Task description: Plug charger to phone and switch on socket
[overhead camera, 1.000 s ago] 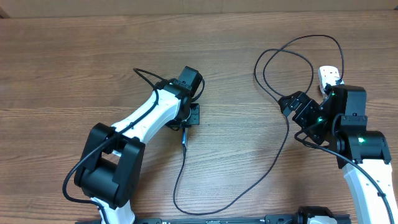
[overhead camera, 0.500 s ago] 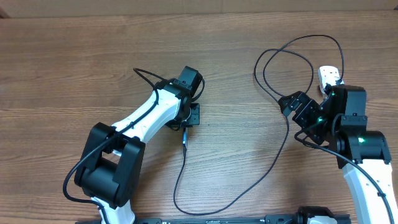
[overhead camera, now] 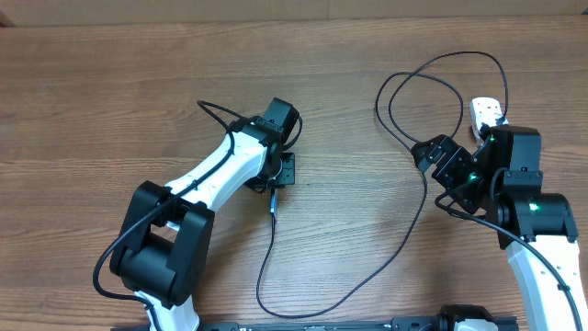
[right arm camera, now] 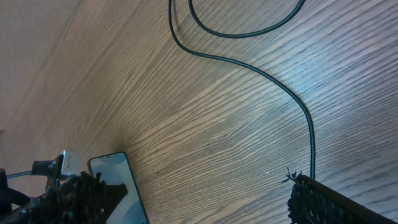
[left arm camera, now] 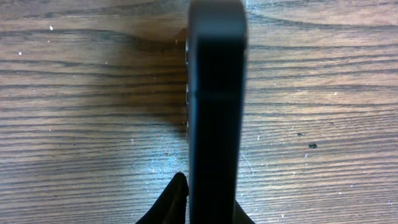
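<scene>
Where the left arm bends down to the wood, the left gripper (left arm camera: 207, 210) has its 2 black fingertips pressed against the sides of a slim dark bar (left arm camera: 214, 93). From overhead, that spot is where the charger (overhead camera: 273, 200) ends, but the bar is the phone, seen edge-on. I count 1 charger. Its thin black cable sags toward the near edge, climbs past the right arm and makes 2 overlapping loops near the 1 socket (overhead camera: 485, 110), a white strip mostly covered by that arm. There is 1 phone (right arm camera: 118, 190), standing on its edge in the left gripper, just beside the finger at the frame's left in the right wrist view; overhead it is a thin bluish sliver. The right gripper (right arm camera: 193, 180) has its 2 fingers spread wide with bare wood between them, and the cable runs up to the other finger; whether it touches I cannot tell. The table (overhead camera: 110, 92) shows its far edge along the top of the overhead view. The widest bare wood lies between the 2 arms, fenced below by the cable's slack.
</scene>
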`<state>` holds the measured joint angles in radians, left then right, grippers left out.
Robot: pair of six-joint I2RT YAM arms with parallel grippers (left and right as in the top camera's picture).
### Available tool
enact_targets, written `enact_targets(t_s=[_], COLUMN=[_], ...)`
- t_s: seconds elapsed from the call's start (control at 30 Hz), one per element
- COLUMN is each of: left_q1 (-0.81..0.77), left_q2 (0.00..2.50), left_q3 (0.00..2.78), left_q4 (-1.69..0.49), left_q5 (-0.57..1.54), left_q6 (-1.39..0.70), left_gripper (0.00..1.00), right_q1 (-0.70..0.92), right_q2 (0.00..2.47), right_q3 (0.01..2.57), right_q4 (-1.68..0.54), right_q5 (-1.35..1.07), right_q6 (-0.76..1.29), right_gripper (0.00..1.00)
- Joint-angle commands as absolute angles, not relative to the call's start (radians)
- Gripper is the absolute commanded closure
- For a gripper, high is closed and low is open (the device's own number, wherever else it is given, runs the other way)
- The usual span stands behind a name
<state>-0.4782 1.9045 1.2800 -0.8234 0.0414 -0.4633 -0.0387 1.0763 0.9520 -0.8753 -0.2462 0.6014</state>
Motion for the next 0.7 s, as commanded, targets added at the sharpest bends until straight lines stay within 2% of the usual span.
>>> enact_targets(t_s=[0.0,0.67], left_q1=[-0.485,-0.485], left_q2=[1.913,1.913], left_q3=[1.297,1.297], left_q4=[-0.831,-0.831], left_q5=[0.049,0.048], left_q6=[-0.448,-0.448], left_gripper=[0.86,0.85], right_q1=[-0.041,-0.041], right_q2=[1.067,1.067], right_q3=[0.972,0.972], right_q4=[-0.873,-0.873], right_q5=[-0.233,-0.233], right_q6=[0.590,0.590], right_gripper=[0.00,0.00])
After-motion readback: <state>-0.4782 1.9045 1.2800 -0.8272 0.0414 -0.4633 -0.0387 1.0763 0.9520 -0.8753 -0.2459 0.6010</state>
